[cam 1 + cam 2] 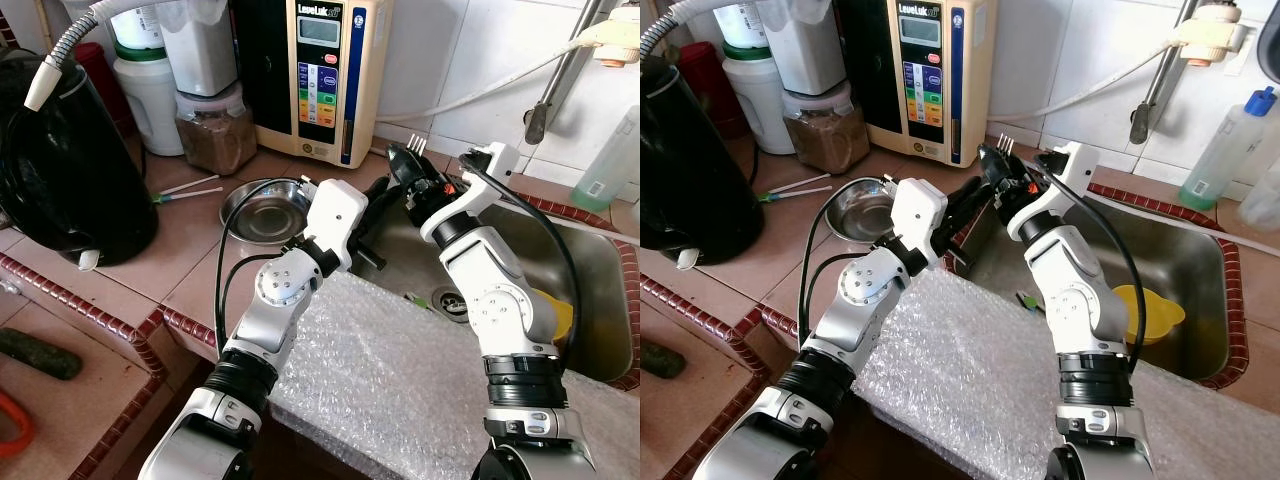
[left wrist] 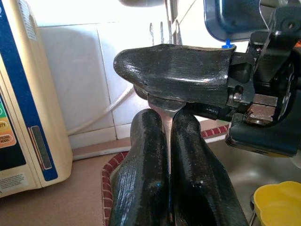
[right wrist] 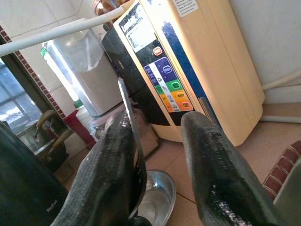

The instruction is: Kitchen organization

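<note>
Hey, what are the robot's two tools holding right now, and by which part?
Both meet on a metal fork above the sink's edge. The left tool is shut on its handle; the right tool is open, one finger lying against it.

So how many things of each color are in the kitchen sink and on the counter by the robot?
Silver: 2, the metal bowl and the fork
Yellow: 1, the yellow dish in the sink
Black: 1, the kettle
Cream: 1, the water machine
Total: 5, not counting the tubs, jars, bottle and brushes on the counter
</note>
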Controlling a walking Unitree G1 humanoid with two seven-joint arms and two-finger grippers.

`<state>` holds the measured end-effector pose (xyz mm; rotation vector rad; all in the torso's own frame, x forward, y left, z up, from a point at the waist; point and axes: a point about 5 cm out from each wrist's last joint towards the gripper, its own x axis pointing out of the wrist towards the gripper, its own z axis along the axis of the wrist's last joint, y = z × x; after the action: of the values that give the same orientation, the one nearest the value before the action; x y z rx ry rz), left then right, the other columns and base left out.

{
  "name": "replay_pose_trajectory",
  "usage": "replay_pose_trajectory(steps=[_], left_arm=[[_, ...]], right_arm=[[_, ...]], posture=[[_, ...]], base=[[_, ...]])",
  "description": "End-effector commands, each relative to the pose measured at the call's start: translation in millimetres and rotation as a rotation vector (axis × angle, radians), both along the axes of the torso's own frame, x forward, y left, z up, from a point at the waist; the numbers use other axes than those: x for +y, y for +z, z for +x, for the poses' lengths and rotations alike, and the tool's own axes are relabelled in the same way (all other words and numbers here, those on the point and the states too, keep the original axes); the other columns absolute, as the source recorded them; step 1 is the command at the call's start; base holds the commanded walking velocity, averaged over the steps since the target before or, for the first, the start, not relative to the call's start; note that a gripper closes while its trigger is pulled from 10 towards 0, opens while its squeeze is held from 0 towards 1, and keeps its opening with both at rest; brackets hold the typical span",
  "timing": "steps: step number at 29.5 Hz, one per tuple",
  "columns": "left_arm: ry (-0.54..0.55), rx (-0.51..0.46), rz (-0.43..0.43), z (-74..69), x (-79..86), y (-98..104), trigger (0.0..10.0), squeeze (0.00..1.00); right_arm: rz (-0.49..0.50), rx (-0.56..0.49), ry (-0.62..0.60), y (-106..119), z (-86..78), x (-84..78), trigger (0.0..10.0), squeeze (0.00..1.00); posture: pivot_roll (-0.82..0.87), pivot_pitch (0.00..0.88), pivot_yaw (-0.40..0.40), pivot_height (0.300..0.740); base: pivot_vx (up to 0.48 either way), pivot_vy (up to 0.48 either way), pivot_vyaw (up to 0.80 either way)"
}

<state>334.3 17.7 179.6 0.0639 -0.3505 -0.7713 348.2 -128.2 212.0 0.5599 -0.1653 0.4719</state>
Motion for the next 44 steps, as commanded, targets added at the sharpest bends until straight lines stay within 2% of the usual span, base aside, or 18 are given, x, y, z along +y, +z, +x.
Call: replay_pose_trajectory(steps=[1,5,6,7,8,9,11,14,17,23,30,31,33,38,44], left_arm=[[0.009,-0.053,-0.014,2.1,3.8,10.0,0.0,0.0],[0.053,-0.047,-0.012,8.3,10.8,11.2,0.0,0.0],[0.066,-0.052,-0.005,9.9,13.2,11.7,5.7,0.0],[0.066,-0.052,-0.005,9.9,13.2,11.7,5.7,0.0],[0.074,-0.058,0.003,10.8,14.6,12.1,8.5,0.0],[0.078,-0.063,0.009,11.5,15.6,12.4,10.0,0.0],[0.081,-0.063,0.011,12.3,16.4,12.7,10.0,0.0],[0.083,-0.062,0.016,14.8,15.7,14.7,10.0,0.0],[0.078,-0.071,0.021,16.2,16.3,17.3,10.0,0.0],[0.096,-0.074,0.034,19.3,21.4,17.3,10.0,0.0],[0.103,-0.066,0.041,21.6,26.6,14.7,10.0,0.0],[0.117,-0.057,0.034,22.7,29.0,13.4,10.0,0.96],[0.129,-0.046,0.023,23.7,31.1,12.2,10.0,1.0],[0.135,-0.038,0.017,24.1,32.6,9.9,10.0,1.0],[0.122,-0.025,0.026,23.1,34.1,6.3,10.0,1.0]], right_arm=[[0.003,0.018,-0.119,0.1,4.4,-25.8,0.0,0.0],[-0.006,0.019,-0.132,0.5,4.9,-32.6,0.0,0.0],[-0.01,0.019,-0.138,0.8,5.0,-34.8,0.0,0.0],[-0.01,0.019,-0.138,0.8,5.0,-34.8,0.0,0.0],[-0.011,0.019,-0.142,0.9,5.0,-36.2,0.0,0.0],[-0.013,0.018,-0.146,1.2,5.0,-37.3,0.0,0.0],[-0.015,0.017,-0.153,1.5,5.1,-38.4,0.0,0.0],[-0.098,-0.013,-0.267,4.5,7.9,-45.6,0.0,0.0],[-0.134,-0.041,-0.353,11.1,10.0,-52.0,0.0,0.0],[-0.113,-0.023,-0.363,11.4,12.3,-55.9,0.0,0.0],[-0.139,-0.03,-0.398,13.8,14.8,-64.0,0.0,0.0],[-0.137,-0.038,-0.409,16.5,15.8,-65.4,0.0,0.0],[-0.142,-0.046,-0.421,18.5,16.6,-66.0,0.0,0.0],[-0.175,-0.073,-0.472,23.0,17.2,-67.8,0.0,0.0],[-0.26,-0.101,-0.602,27.8,18.5,-83.0,0.0,0.0]], posture=[[-0.01,0.0,0.018,0.74],[-0.01,0.0,0.018,0.74],[-0.01,0.0,0.018,0.74],[-0.01,0.0,0.018,0.74],[-0.01,0.0,0.018,0.74],[-0.01,0.0,0.02,0.74],[-0.01,0.0,0.02,0.74],[0.0,0.0,0.018,0.74],[0.01,0.0,0.019,0.74],[0.01,0.0,0.015,0.74],[0.02,0.0,0.003,0.74],[0.02,0.0,0.002,0.74],[0.02,0.0,0.001,0.74],[0.03,0.0,-0.002,0.74],[0.03,0.0,0.002,0.74]], base=[[0.0,0.0,0.0],[0.0,0.0,0.0],[0.0,0.0,0.0],[0.0,0.0,0.0],[0.0,0.0,0.0],[0.0,0.0,0.0],[0.0,0.0,0.0],[0.0,0.0,0.0],[0.0,0.0,0.0],[0.0,0.0,0.0],[0.0,0.0,0.0],[0.0,0.0,0.0],[0.0,0.0,0.0],[0.0,0.0,0.0],[0.0,0.0,0.0]])
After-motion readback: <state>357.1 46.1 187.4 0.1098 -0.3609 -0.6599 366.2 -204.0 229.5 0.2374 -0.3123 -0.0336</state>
